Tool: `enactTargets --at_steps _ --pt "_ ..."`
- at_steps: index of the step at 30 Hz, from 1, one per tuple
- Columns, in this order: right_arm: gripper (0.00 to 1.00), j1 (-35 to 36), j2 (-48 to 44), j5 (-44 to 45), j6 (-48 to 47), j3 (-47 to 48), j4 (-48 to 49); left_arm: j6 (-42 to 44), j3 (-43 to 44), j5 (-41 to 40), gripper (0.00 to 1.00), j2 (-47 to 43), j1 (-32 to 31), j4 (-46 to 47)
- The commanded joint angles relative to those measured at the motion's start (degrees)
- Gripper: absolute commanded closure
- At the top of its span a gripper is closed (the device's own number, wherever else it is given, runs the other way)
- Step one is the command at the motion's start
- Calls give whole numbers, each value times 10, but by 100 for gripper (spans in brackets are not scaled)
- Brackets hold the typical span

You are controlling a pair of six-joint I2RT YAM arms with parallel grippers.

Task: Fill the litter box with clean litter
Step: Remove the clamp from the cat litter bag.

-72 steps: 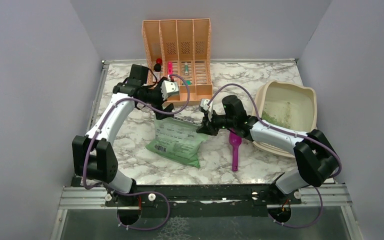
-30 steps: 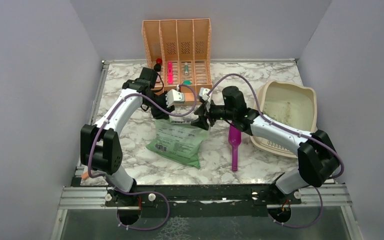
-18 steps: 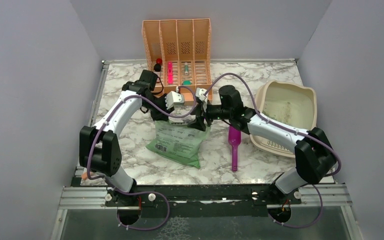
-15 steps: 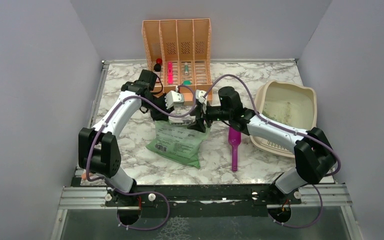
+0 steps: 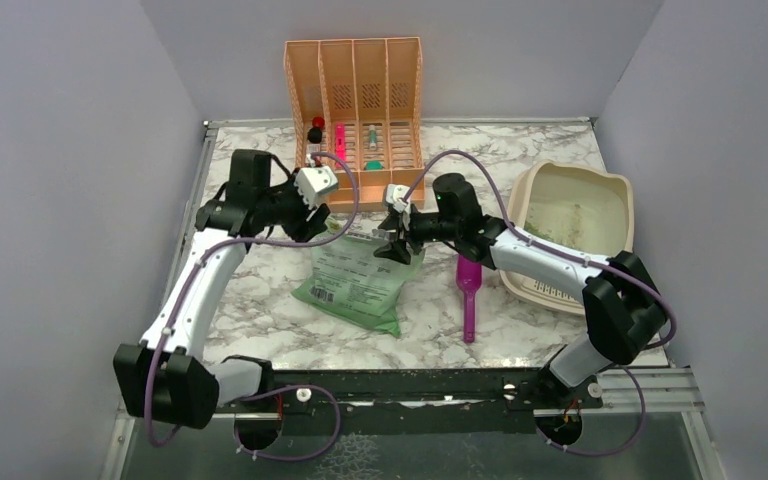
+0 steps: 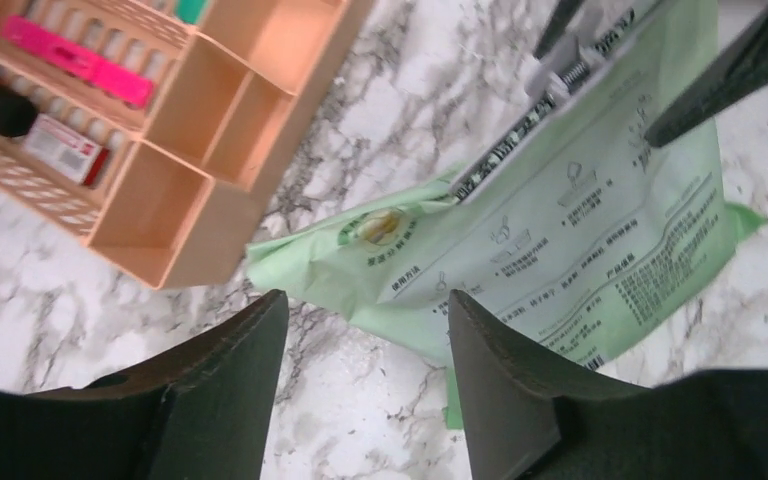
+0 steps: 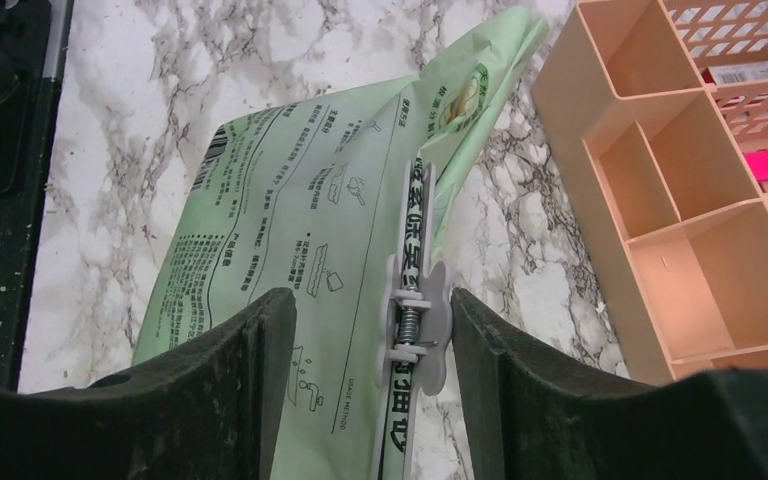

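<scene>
The litter box sits at the right end of the counter, a thin green scatter of litter on its floor. Left of it lies a pink scoop, then the pale green bag, its top raised off the counter and pinched by a white clip. My right claw hangs wide open over that clip, gripping nothing. My left claw, also wide open and empty, hovers above the bag's corner near the peach organizer.
</scene>
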Motion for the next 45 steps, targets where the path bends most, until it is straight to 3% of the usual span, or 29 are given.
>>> enactTargets --at_steps 1,8,14,19,24,29,34,38,41,45 --pt "39 4 9 20 -4 15 27 -142 -57 -48 37 -81 4 144" --pt "47 3 12 43 3 21 1 -280 -194 -104 21 -223 5 314" --pt "54 3 -15 51 20 -1 10 -341 -316 -136 9 -335 5 447" --pt "68 3 -16 59 22 6 0 -350 -348 -160 7 -369 5 447" --pt "90 3 -18 48 39 17 4 -383 -373 -151 7 -368 5 459" --pt "94 3 -48 87 89 -2 56 -407 -404 -156 7 -364 5 486" --pt "95 3 -85 162 123 -18 83 -444 -447 -184 7 -391 5 503" --pt "96 3 -112 273 142 -27 83 -442 -451 -193 7 -404 4 507" --pt "98 2 -135 367 174 -25 44 -443 -447 -205 7 -402 5 499" --pt "99 1 -187 475 300 -50 -39 -441 -444 -214 7 -401 4 496"
